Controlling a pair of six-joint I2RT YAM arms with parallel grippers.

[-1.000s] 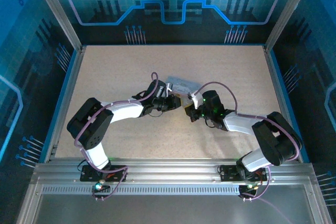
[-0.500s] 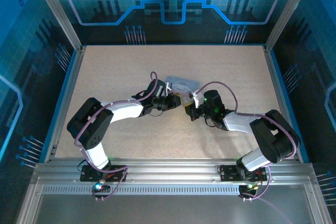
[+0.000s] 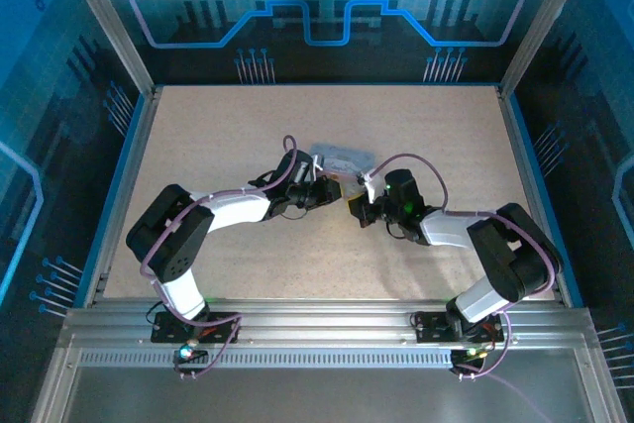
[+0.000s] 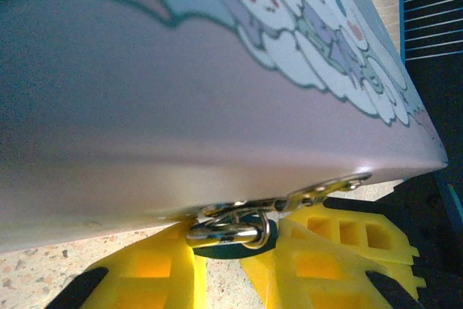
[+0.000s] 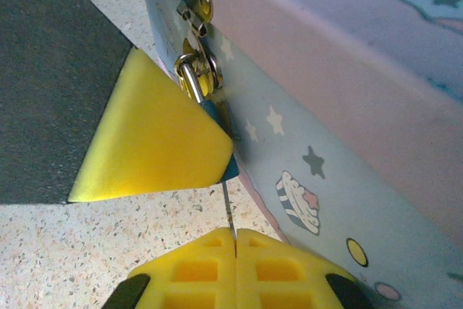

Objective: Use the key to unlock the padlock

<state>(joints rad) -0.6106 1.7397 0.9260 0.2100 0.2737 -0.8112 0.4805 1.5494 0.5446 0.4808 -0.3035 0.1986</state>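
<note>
Padlock (image 4: pixel 230 249) – a small dark bluish body – hangs by its shackle (image 4: pixel 230 234) from the hasp (image 4: pixel 318 192) on the side of the tin (image 4: pixel 181 92). It sits pinched between the two yellow fingers (image 4: pixel 152 269) of the left claw (image 4: pixel 233 260), which is closed on it. In the right wrist view one of those yellow fingers shows as a wedge pressed against the padlock's blue edge (image 5: pixel 228 167), right up against the tin wall (image 5: pixel 325 179).

The key (image 5: pixel 227 204) is a thin dark sliver. The right claw (image 5: pixel 236 242) has its fingers pressed together on the key's lower end, and the key's tip points up at the underside of the padlock. Whether the tip is inside the padlock I cannot tell.

From above, the left claw (image 3: pixel 334 192) and right claw (image 3: pixel 357 207) meet nose to nose just in front of the tin (image 3: pixel 342 158), near the middle of the table (image 3: pixel 198 136). Room is tight only at the tin's side, where padlock, key and fingers crowd against the wall. Wide bare table lies on every side, with its edges and the enclosure posts well apart from the claws.

The tin carries a cartoon print – white cloud-like figures on the lid, and dark stars, a cupcake (image 5: pixel 296 204) and a yellow dot on the pale blue side.
</note>
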